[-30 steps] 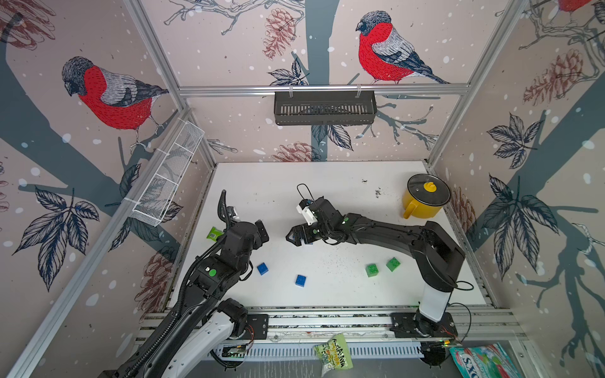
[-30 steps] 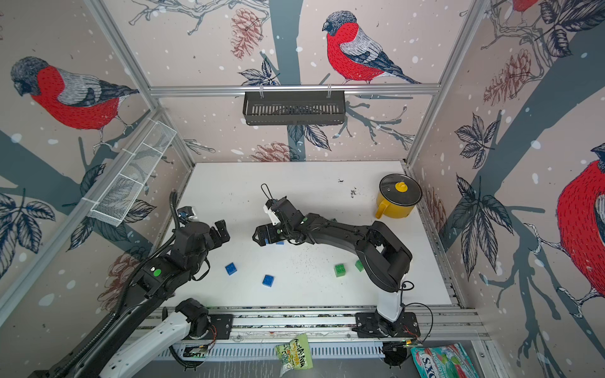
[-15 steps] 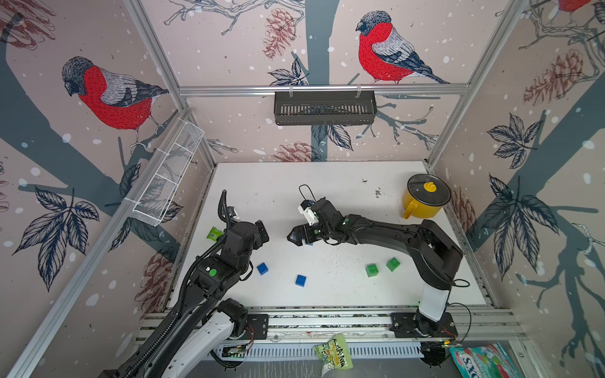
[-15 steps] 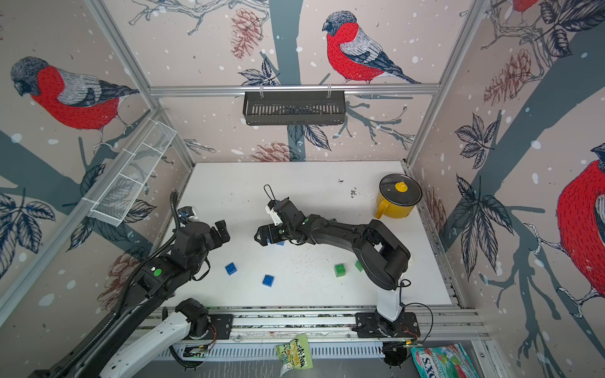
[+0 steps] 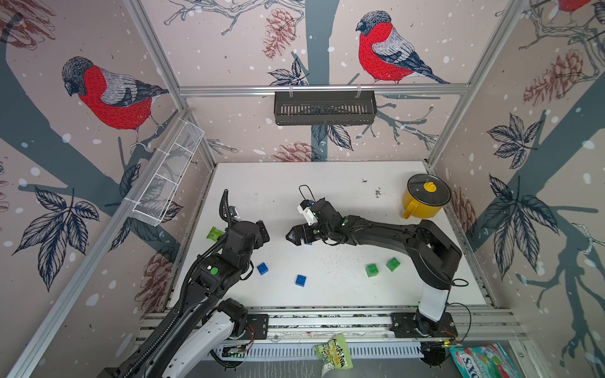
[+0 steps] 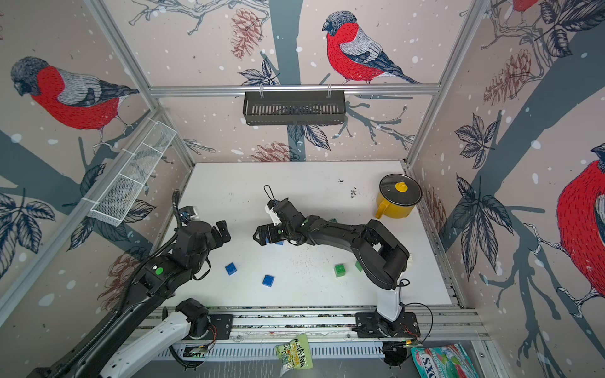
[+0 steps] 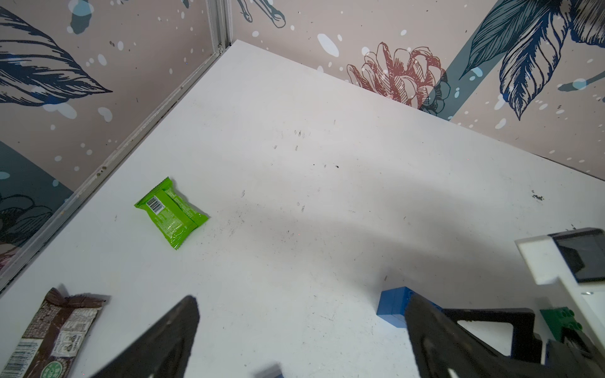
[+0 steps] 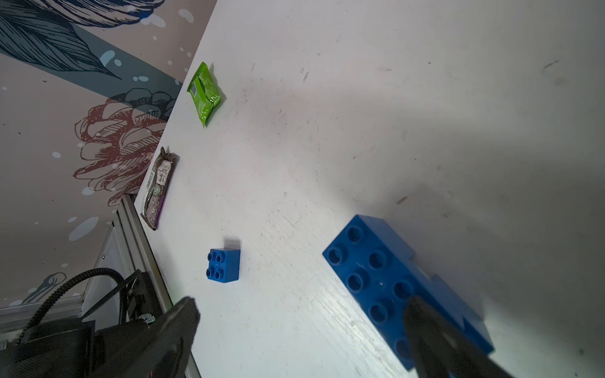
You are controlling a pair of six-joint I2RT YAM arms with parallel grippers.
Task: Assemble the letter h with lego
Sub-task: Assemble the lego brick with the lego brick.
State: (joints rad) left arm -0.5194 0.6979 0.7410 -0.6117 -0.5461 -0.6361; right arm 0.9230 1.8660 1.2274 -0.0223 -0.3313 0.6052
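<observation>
My right gripper [image 5: 293,238] stands open low over the table's middle. In the right wrist view one of its fingers [image 8: 435,337] overlaps a long blue lego brick [image 8: 386,278] lying studs up; nothing is between the jaws. My left gripper [image 5: 264,233] faces it, open and empty, with that long blue brick [image 7: 393,306] beside one fingertip [image 7: 425,327]. Two small blue bricks [image 5: 262,268] [image 5: 300,280] lie nearer the front. Two green bricks [image 5: 372,270] [image 5: 393,263] sit front right. Another green brick [image 7: 561,319] shows behind the right gripper.
A flat light-green packet [image 5: 214,233] and a brown wrapper [image 7: 55,333] lie by the left wall. A yellow lidded pot [image 5: 425,203] stands at the back right. A black basket [image 5: 324,108] hangs on the back wall and a white wire basket [image 5: 167,176] on the left wall.
</observation>
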